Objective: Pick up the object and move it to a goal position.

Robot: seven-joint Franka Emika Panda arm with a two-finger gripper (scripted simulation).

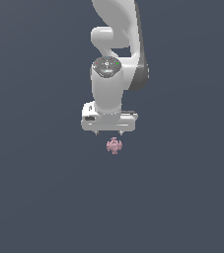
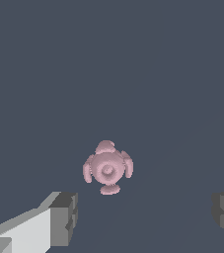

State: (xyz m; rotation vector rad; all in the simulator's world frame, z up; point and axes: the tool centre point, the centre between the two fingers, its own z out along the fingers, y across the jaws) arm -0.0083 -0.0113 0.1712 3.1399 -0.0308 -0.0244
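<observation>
Your pincer (image 1: 109, 132) is spread wide and holding nothing. The pink knobby lump (image 1: 114, 145) sits on the grey worktop (image 1: 34, 197) just past the fingertips (image 2: 64, 217), clear of both.

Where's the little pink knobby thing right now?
In the exterior view the pink object lies on the dark floor, just below the open gripper; in the wrist view it lies apart from both fingers.

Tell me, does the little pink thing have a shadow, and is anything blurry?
Exterior view: no shadow shows under the pink knobby object or the white gripper; the lighting is flat and the object's edges look blocky. Wrist view: the object is clearer, softly shaded, and the gripper's fingertips look sharp.
</observation>
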